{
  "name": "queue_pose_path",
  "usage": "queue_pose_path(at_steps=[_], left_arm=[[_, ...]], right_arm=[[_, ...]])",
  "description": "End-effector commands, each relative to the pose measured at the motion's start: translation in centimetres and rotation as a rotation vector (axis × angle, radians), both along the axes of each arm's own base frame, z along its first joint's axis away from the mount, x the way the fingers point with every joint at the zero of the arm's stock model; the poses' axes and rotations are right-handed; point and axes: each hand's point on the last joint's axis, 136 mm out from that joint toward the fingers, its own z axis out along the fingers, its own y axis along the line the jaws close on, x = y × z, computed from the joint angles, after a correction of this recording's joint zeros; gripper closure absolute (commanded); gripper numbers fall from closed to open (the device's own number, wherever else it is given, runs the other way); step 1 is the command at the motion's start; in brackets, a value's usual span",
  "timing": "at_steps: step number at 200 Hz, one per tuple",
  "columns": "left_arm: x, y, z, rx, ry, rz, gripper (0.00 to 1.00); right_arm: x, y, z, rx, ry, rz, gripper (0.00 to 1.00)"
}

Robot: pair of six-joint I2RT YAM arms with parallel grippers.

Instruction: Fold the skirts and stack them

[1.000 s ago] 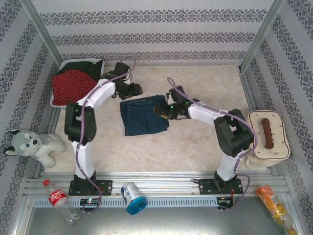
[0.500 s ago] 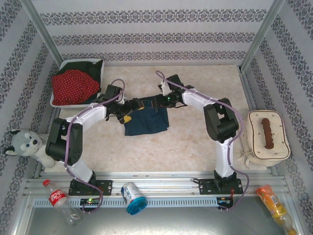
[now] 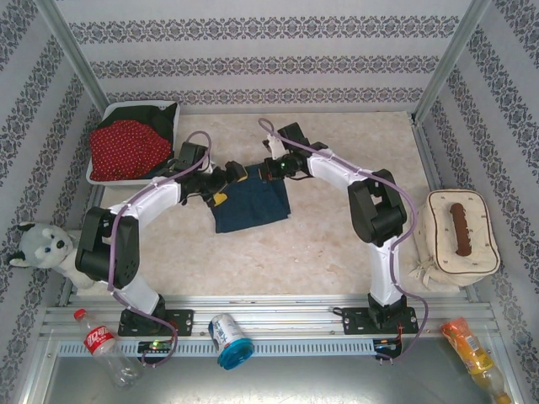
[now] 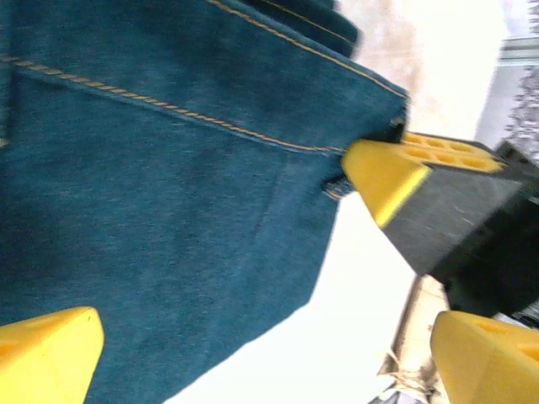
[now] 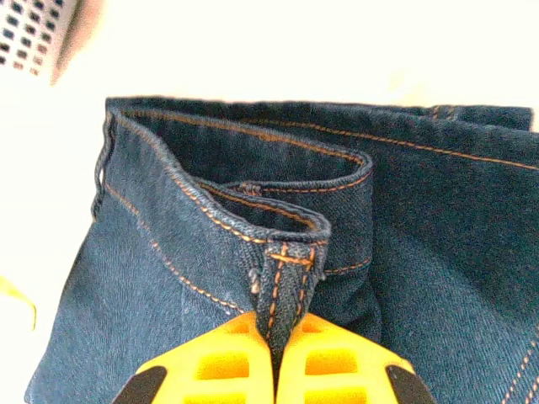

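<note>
A dark blue denim skirt lies flat in the middle of the table. My right gripper is at its far edge, shut on the waistband at a belt loop, which bunches up between the yellow fingers. My left gripper hovers over the skirt's far left corner, jaws wide open and holding nothing, with denim under them. A red polka-dot skirt and a black skirt lie in the white basket at the back left.
A plush husky sits at the left edge. A white bag with a brown handle stands at the right. A bottle, a can and a snack pack lie on the front rail. Patterned walls enclose the table.
Both arms have reached to the denim skirt's far edge. The right gripper has shut on the waistband. The left gripper has opened wide over the far left corner.
</note>
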Motion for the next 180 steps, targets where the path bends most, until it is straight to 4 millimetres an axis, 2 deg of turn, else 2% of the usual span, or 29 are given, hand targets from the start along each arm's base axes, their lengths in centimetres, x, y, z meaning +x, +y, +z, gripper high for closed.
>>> queue_pose_path(at_steps=[1,10,18,28,38,52,64,77,91,110,138,164,180], left_arm=[[1.1,-2.6,4.3,-0.12,-0.107,-0.046,0.0],[1.3,-2.9,3.5,-0.088,-0.097,-0.049,0.0],[1.4,-2.6,1.7,-0.046,-0.054,-0.032,0.0],[1.3,-1.6,-1.6,0.013,0.01,0.014,0.0],[1.0,0.5,-5.1,0.098,0.074,0.091,0.0],[0.6,3.0,-8.8,0.166,0.138,0.176,0.0],[0.3,4.0,-10.9,0.17,0.174,0.209,0.0],[0.1,4.1,-11.9,0.168,0.2,0.203,0.0],[0.1,3.6,-12.1,0.156,0.207,0.182,0.0],[0.1,3.7,-11.9,0.17,0.205,0.172,0.0],[0.2,3.7,-11.4,0.185,0.199,0.153,0.0],[0.4,3.6,-11.6,0.177,0.201,0.153,0.0],[0.6,3.3,-11.6,0.161,0.201,0.15,0.0]], right_arm=[[1.6,0.1,-2.5,-0.023,0.042,-0.052,0.98],[1.8,0.3,-3.3,-0.02,0.07,-0.057,0.98],[2.2,0.3,-3.8,-0.022,0.079,-0.073,0.97],[2.6,0.6,-3.9,-0.007,0.084,-0.081,0.96],[2.9,0.9,-3.8,0.014,0.082,-0.083,0.93],[3.4,0.9,-3.5,0.023,0.087,-0.096,0.84],[3.5,0.4,-3.1,0.008,0.081,-0.12,0.7],[3.4,-0.8,-2.7,-0.026,0.066,-0.161,0.51],[2.9,-2.7,-2.8,-0.089,0.062,-0.215,0.33],[1.6,-5.5,-3.9,-0.173,0.098,-0.257,0.17],[-0.4,-6.3,-5.2,-0.196,0.176,-0.202,0.16],[-2.1,-4.5,-5.6,-0.102,0.277,-0.12,0.18],[-2.8,-3.8,-6.6,-0.094,0.329,-0.101,0.2]])
